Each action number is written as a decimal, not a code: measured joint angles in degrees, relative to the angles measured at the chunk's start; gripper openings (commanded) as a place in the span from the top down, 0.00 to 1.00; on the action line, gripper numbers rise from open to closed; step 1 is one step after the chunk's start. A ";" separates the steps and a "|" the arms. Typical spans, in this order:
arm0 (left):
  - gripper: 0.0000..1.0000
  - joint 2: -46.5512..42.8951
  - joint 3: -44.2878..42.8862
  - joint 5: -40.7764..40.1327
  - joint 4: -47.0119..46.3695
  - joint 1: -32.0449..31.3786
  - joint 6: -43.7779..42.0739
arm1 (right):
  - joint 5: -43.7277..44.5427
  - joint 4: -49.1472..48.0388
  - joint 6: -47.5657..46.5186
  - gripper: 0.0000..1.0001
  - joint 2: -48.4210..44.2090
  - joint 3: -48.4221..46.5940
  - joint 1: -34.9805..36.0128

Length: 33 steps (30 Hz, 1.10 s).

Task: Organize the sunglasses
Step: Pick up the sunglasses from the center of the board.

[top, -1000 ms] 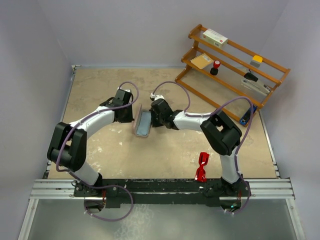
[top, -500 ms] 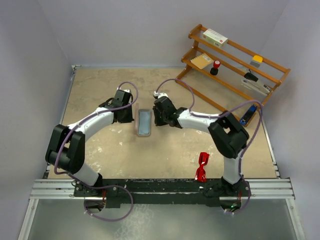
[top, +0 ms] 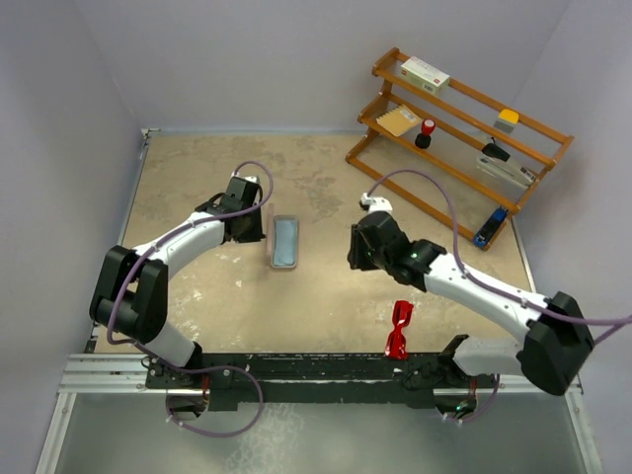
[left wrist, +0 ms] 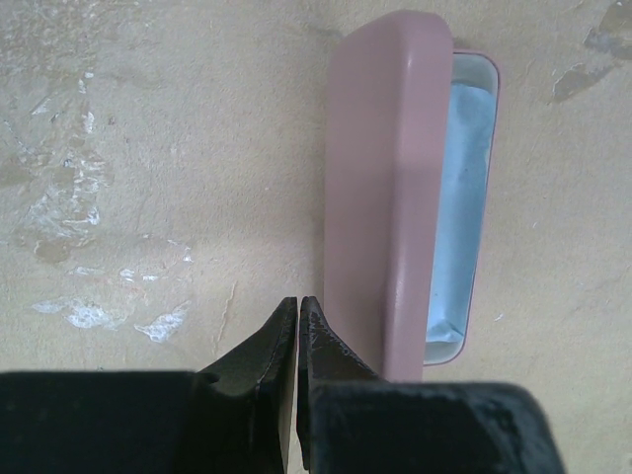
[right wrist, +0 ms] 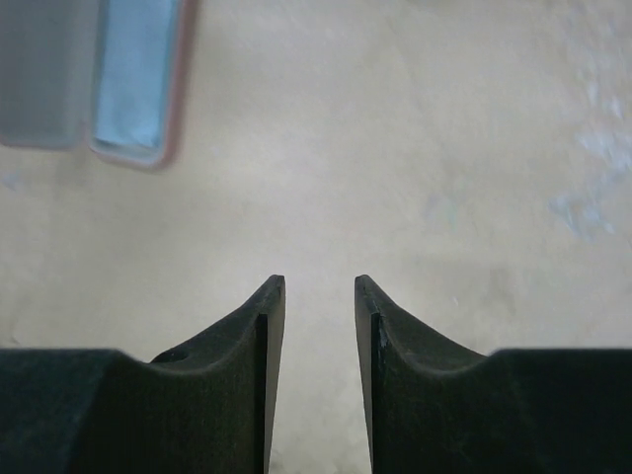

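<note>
The red sunglasses (top: 399, 330) lie folded on the table near the front edge, close to the right arm's base, touched by neither gripper. The pink case (top: 284, 242) lies open mid-table with a light blue cloth (left wrist: 464, 188) inside; its lid (left wrist: 380, 197) stands up on the left side. My left gripper (left wrist: 298, 302) is shut on nothing, its tips beside the lid's outer face. My right gripper (right wrist: 319, 282) hovers open over bare table right of the case (right wrist: 138, 79), nothing between its fingers; from above it (top: 355, 255) sits between case and sunglasses.
A wooden rack (top: 464, 128) stands at the back right with boxes, a stamp and other small items. A blue object (top: 484, 229) lies on the table by its foot. Grey walls close in the table on three sides.
My right gripper has moved away from the case, opened and drawn back to the right and nearer. The case settled straight. The left arm has not moved.
</note>
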State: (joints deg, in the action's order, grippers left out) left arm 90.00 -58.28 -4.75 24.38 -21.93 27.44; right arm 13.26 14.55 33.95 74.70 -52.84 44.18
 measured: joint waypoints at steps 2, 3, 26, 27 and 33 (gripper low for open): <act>1.00 0.00 0.02 0.20 -0.04 0.00 0.00 | 1.03 2.40 1.77 0.63 -3.78 4.00 0.00; 1.00 0.00 0.02 0.37 -0.15 0.00 0.00 | 1.40 3.85 2.75 0.63 -5.88 6.05 0.00; 1.00 -0.02 0.94 1.99 -2.54 -1.92 0.02 | 3.58 34.99 20.22 0.62 -29.05 15.10 0.44; 1.00 -0.02 1.16 1.99 -2.51 -2.08 0.02 | 3.43 35.98 20.72 0.62 -29.11 15.10 0.44; 1.00 -0.09 2.05 1.95 -2.69 -2.38 0.02 | 2.01 39.45 22.53 0.61 -29.79 15.26 0.50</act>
State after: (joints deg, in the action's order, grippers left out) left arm 89.91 -56.23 -2.81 21.69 -24.32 27.46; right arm 15.27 54.00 56.49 44.91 -37.58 44.69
